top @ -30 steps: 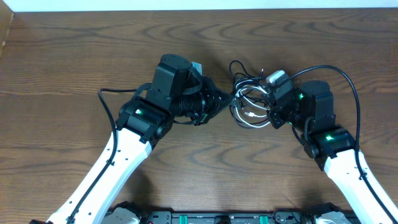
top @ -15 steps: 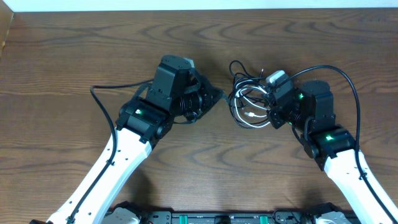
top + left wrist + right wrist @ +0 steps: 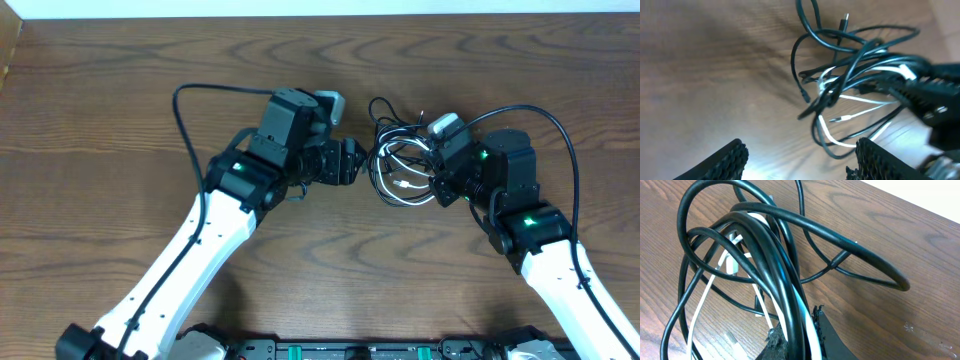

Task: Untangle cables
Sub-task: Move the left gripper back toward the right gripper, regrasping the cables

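Tabletop (image 3: 100, 100) roomy left | left end effector (image 3: 351, 162) wide, empty | right end effector (image 3: 438, 180) clamps cables (image 3: 398, 160)

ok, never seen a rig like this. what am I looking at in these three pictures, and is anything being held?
It is a two-armed robot at a wooden table: a left arm and a right arm, both white with black wrists. The wide picture comes from a fixed camera above. The other two come from small cameras on the wrists, so each sees its own fingers.

Above the table hangs one knot of thin black and white cables. The right claw is shut on part of that knot; its wrist view shows strands running into the grip. The left claw is open beside the knot and holds nothing. Its two dark fingers stand apart at the bottom of its view.
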### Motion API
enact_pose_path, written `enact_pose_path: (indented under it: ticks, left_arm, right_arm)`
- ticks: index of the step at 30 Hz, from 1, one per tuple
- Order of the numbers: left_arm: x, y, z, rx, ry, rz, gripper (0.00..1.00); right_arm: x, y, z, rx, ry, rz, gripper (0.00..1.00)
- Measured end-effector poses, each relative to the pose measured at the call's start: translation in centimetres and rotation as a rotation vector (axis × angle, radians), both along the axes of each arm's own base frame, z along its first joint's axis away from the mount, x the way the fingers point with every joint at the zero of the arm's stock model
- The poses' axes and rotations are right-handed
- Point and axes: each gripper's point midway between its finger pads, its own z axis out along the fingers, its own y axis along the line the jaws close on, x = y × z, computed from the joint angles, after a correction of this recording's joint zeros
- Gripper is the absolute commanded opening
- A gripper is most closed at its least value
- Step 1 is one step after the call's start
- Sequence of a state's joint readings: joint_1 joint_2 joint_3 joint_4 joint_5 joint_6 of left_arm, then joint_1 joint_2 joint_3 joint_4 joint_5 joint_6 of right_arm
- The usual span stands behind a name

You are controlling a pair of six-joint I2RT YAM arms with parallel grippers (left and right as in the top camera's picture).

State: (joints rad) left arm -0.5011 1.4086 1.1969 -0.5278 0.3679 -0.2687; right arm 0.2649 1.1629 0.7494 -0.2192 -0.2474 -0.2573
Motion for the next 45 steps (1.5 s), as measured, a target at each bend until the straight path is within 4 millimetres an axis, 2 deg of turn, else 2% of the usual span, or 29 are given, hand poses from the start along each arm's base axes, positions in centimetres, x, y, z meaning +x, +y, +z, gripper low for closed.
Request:
enact_pose_path:
  ticks: [6, 13, 18, 25, 26, 29, 37, 44, 45]
  left_arm:
    - [1.4, -0.7, -1.0, 0.069, -0.109, -0.117, 0.70]
    - [2.1, -1.1, -1.4, 0.095, -0.158, -0.163, 0.70]
    - [1.7, -2.1, -1.2, 0.101, -0.192, -0.209, 0.70]
    - [-0.2, -5.0, -0.7, 0.109, -0.272, -0.357, 0.70]
    - [-0.3, -5.2, -0.6, 0.109, -0.279, -0.370, 0.68]
    - [-0.4, -5.4, -0.5, 0.109, -0.295, -0.386, 0.47]
    - [0.1, -5.8, -0.1, 0.115, -0.351, -0.412, 0.46]
    - [0.6, -6.1, -1.7, 0.129, -0.325, -0.420, 0.45]
    - [0.6, -6.2, -1.8, 0.131, -0.324, -0.422, 0.37]
  right_arm:
    - [0.0, 0.0, 0.0, 0.000, 0.000, 0.000, 0.01]
    - [0.0, 0.0, 0.0, 0.000, 0.000, 0.000, 0.01]
    - [0.0, 0.0, 0.0, 0.000, 0.000, 0.000, 0.01]
    - [0.0, 0.0, 0.0, 0.000, 0.000, 0.000, 0.01]
    - [0.0, 0.0, 0.0, 0.000, 0.000, 0.000, 0.01]
    - [0.0, 0.1, 0.0, 0.002, 0.001, 0.003, 0.01]
    - [-0.2, 0.4, 0.1, 0.014, 0.004, 0.019, 0.01]
    - [-0.5, 0.9, 0.2, 0.034, 0.009, 0.050, 0.01]
    - [-0.6, 1.0, 0.2, 0.039, 0.011, 0.058, 0.01]
